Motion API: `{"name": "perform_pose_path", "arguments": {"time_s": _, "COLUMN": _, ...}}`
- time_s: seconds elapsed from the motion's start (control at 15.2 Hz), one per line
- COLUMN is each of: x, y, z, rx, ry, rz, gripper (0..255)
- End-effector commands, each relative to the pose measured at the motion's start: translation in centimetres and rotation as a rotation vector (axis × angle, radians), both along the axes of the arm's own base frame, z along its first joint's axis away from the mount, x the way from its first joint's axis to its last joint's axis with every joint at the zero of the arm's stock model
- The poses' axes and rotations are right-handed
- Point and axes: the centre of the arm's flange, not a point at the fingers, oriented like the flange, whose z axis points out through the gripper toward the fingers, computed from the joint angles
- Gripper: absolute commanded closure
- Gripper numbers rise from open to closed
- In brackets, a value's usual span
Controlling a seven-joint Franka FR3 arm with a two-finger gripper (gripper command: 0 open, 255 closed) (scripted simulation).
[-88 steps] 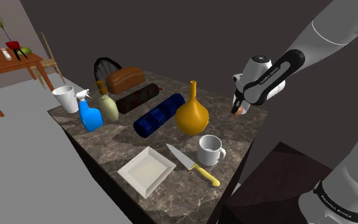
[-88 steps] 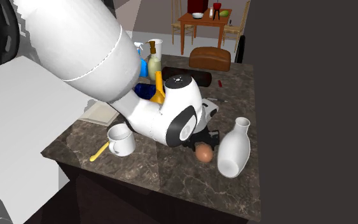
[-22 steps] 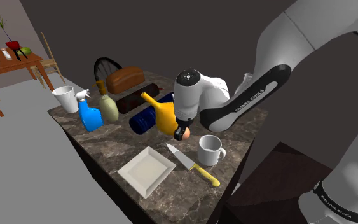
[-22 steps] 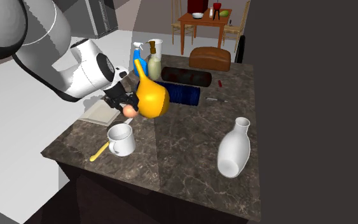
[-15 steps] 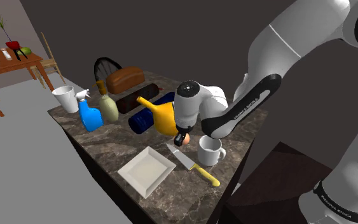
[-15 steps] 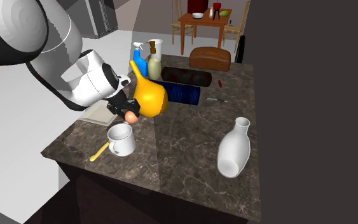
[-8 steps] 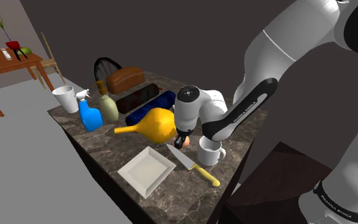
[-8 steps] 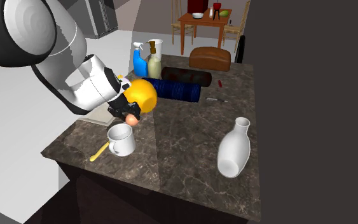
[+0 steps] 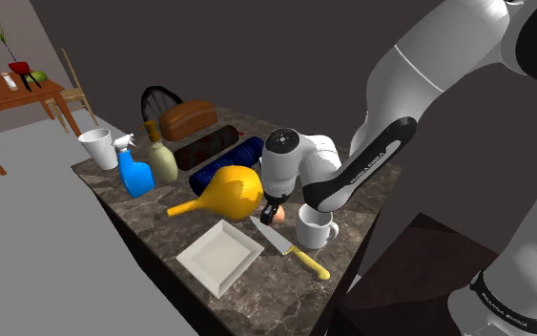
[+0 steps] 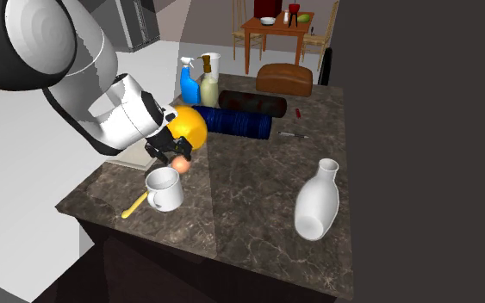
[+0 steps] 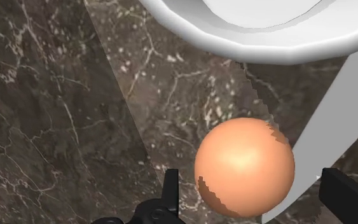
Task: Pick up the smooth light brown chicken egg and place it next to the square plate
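Over tabletop, my gripper spread, egg between fingers untouched; shoulder view: mug at egg's 3 o'clock, plate at 8.

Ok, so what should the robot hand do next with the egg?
Probably lift the gripper straight up. Its fingers stand apart from the egg, which seems to rest against the knife blade, by the mug and not far from the plate.
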Motion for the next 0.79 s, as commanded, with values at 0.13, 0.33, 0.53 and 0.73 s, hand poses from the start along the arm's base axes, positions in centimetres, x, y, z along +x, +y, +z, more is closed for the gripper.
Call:
{"name": "perform_pose_path", "arguments": {"time_s": 0.13, "x": -1.1, "y": 0.7, "z": 3.8, "rx": 0.0, "ry": 0.0, "rz": 0.0, "gripper": 0}}
{"name": "perform_pose_path", "arguments": {"time_s": 0.33, "x": -1.3, "y": 0.9, "z": 4.7, "rx": 0.0, "ry": 0.0, "rz": 0.0, "gripper": 0}}
{"name": "perform_pose_path", "arguments": {"time_s": 0.53, "x": -1.3, "y": 0.9, "z": 4.7, "rx": 0.0, "ry": 0.0, "rz": 0.0, "gripper": 0}}
{"name": "perform_pose_path", "arguments": {"time_s": 0.73, "x": -1.3, "y": 0.9, "z": 4.7, "rx": 0.0, "ry": 0.0, "rz": 0.0, "gripper": 0}}
